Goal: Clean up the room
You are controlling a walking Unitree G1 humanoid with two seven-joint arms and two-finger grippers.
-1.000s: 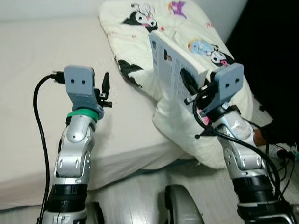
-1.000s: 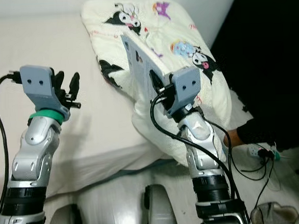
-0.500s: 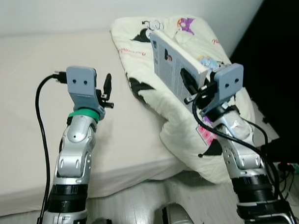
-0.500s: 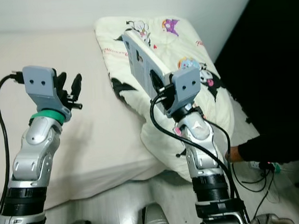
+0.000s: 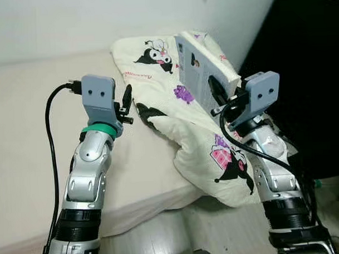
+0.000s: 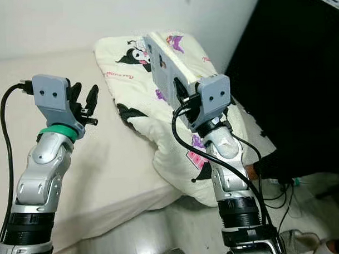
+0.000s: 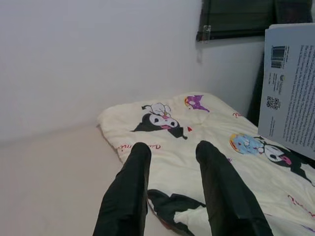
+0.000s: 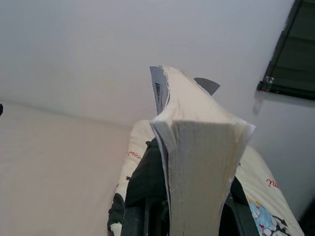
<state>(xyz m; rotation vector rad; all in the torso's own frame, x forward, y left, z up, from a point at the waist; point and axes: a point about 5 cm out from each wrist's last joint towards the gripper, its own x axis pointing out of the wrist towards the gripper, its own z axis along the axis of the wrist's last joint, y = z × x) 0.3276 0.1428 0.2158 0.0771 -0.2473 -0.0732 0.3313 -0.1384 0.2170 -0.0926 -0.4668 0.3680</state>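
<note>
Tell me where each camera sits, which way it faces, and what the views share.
Left eye view: on the head, looking down at the bed, both arms raised.
Right eye view: its stereo twin, same scene.
Left wrist view: along the open left gripper toward the cartoon-print blanket and wall.
Right wrist view: along the right gripper, clamped on the book.
Shared: both wrist views show the book and blanket.
</note>
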